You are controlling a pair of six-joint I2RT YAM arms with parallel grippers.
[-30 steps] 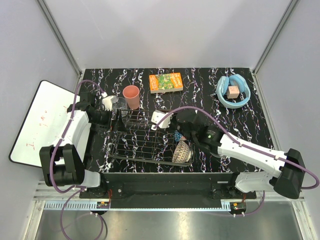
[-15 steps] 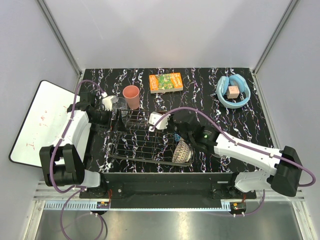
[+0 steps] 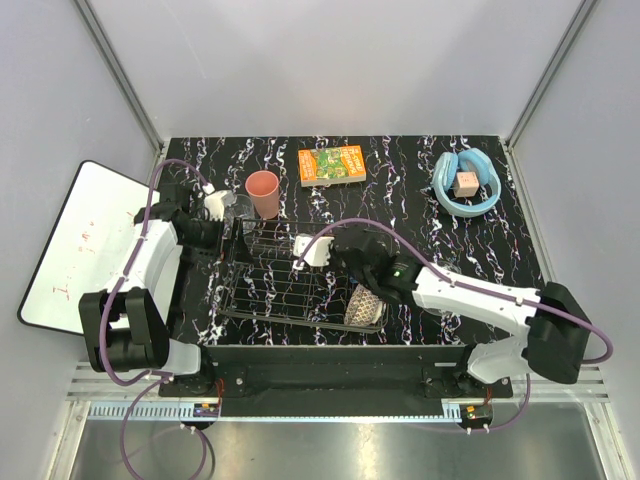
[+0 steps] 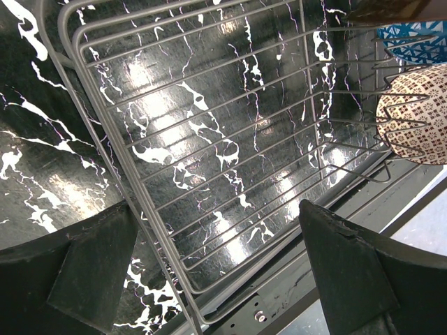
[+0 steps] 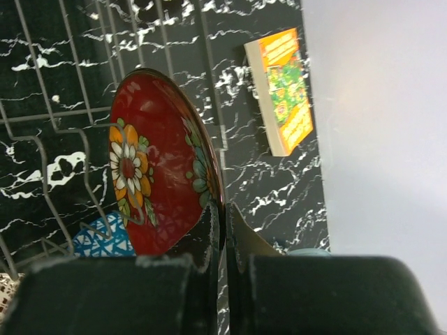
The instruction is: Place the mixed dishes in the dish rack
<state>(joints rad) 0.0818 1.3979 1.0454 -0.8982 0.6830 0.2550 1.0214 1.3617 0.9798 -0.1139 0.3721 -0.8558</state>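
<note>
Right end effector (image 5: pixel 225 222): the fingers are pressed together on the rim of the glossy red bowl (image 5: pixel 159 187), pinching the thin wall between them.

Red bowl: it is held on edge over the wires of the dish rack (image 3: pixel 272 282). In the right wrist view its long axis runs up and down the picture. The flowered inside is turned to the left of that view and the rim is gripped at its lower right. Whether its lower edge rests on the wires cannot be told.

Blue patterned bowl (image 5: pixel 105 237): it is seen just beside the red bowl, low in the rack.

Beige patterned bowl (image 3: pixel 365 305): it is stood on edge among the prongs at the rack's near right end.

Left end effector (image 4: pixel 223 279): the fingers are spread wide above the rack's left end, with bare wires and the bench (image 3: pixel 400 205) seen between them.

Salmon-pink cup (image 3: pixel 263 192): it is upright on the bench behind the rack's far left corner. The orange-green box (image 3: pixel 331 164) and the light-blue headphones (image 3: pixel 466 182) lie well apart from the rack, along the far side.
</note>
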